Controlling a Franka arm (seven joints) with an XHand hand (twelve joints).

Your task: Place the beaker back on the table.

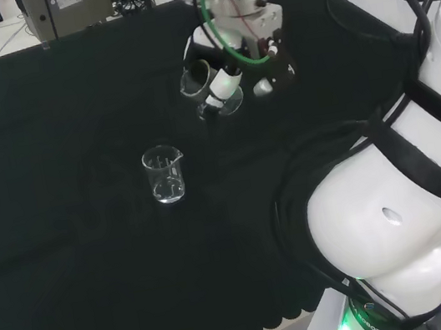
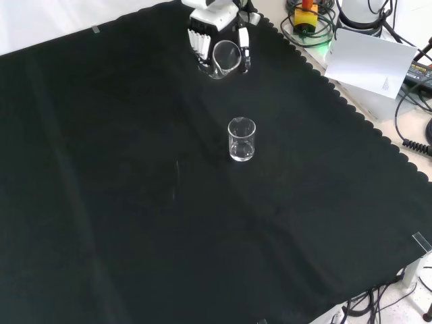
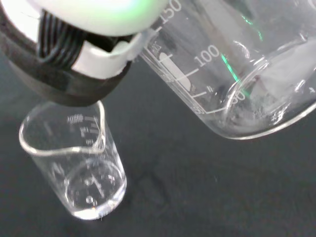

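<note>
The black-cloth-covered surface (image 2: 135,202) spans the scene, its scalloped edge running along the right of the front view. Above it, at the top of the front view and left of the big white arm links (image 1: 406,210) in the head view, hangs the black and white hand (image 2: 214,27), its fingers curled round a clear glass beaker with printed graduation marks (image 2: 226,57). This held beaker is tilted well off upright: in the front view its open mouth faces the camera, and in the wrist view its base (image 3: 256,113) is angled toward the cloth with no visible contact, so it appears to be raised rather than resting, though clear glass makes the gap hard to judge. A smaller clear glass beaker with a pouring lip (image 2: 241,140) stands upright on the cloth, apart from the hand, nearer the camera in the front view and to the lower left of the hand in the head view; a trace of clear liquid or droplets seems to lie at its bottom in the wrist view. The step in hand is judged to be the return of the held beaker: carried, not yet set down. The next move calls for turning the beaker back upright, lowering it until its base sits flat on a bare patch of cloth clear of the standing beaker, and only then uncurling the fingers.
</note>
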